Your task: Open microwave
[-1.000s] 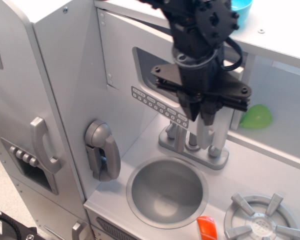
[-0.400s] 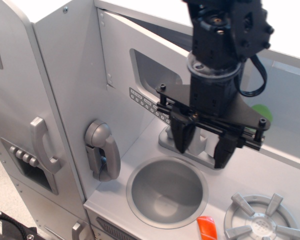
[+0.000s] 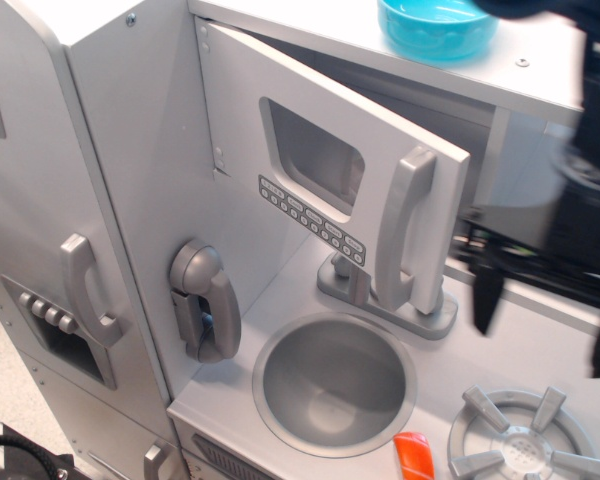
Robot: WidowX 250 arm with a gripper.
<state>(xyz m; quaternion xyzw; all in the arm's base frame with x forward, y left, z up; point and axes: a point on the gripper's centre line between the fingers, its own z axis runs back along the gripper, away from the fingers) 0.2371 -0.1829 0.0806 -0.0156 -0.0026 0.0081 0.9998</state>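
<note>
The microwave (image 3: 310,170) is a silver-grey compartment at the upper middle. Its door, with a rounded window, a strip of small buttons and a vertical grey bar handle (image 3: 402,225), stands swung partly open toward me, hinged on the left. A dark gap shows behind its right edge. My black gripper (image 3: 545,325) is at the right edge, blurred by motion, well clear of the handle. Its two fingers (image 3: 483,295) hang down wide apart and hold nothing.
A tall grey door with a curved handle (image 3: 85,290) and dispenser recess is at the left. A toy phone (image 3: 205,300) hangs on the side wall. A round sink (image 3: 333,382), faucet base (image 3: 420,315), burner (image 3: 525,440), orange piece (image 3: 413,455) and blue bowl (image 3: 438,22) on top.
My gripper has let go of the door handle, opened and moved away to the right. The microwave door now stands further open and fully in view.
</note>
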